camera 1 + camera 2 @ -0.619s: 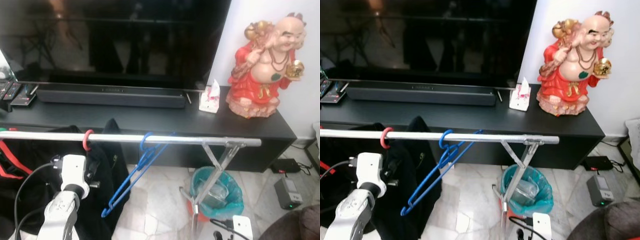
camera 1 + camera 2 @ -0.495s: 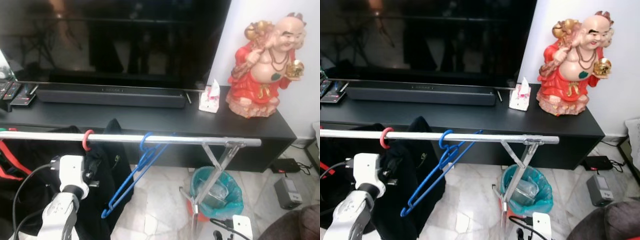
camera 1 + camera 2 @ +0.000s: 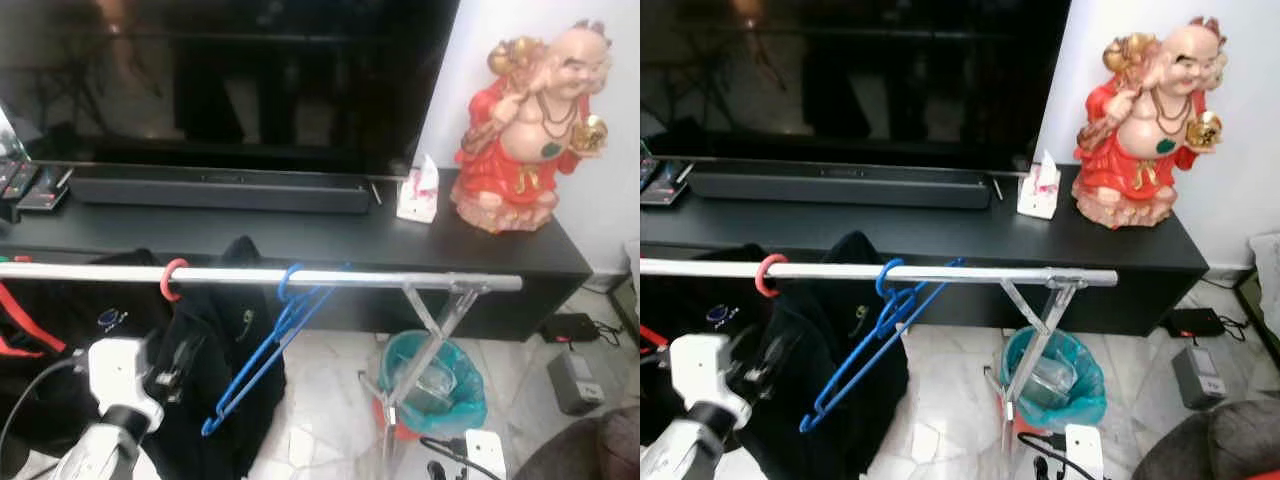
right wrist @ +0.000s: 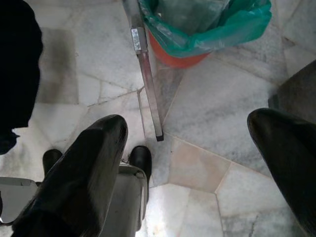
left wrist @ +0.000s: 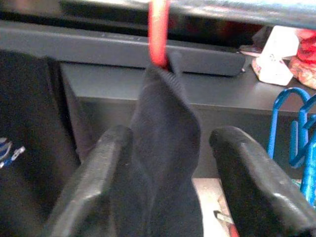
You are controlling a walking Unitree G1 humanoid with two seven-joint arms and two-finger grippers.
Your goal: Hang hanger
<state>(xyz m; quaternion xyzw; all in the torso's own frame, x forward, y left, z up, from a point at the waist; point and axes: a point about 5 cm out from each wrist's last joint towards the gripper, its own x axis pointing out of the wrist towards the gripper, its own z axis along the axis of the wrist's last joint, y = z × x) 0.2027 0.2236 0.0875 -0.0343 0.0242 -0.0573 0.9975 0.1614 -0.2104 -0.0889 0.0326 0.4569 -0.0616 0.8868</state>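
Steel rail (image 3: 330,279) crosses in front of black TV stand (image 3: 330,240) | black garment (image 5: 163,148) on red hanger (image 3: 170,280) hooked on rail, beside blue hanger (image 3: 265,350) | left gripper (image 5: 165,173) spread around garment, contact unclear | right gripper (image 4: 197,163) wide apart, empty, above marble floor (image 4: 207,113).

Head cams look forward and down at the metal rail (image 3: 300,277) and black TV stand (image 3: 330,240) behind it, both eyes sharing that scene. Left wrist cam sits close under the rail, facing the stand. Right wrist cam points straight down at the marble floor (image 4: 207,123), sharing the green-lined bin (image 4: 207,29).
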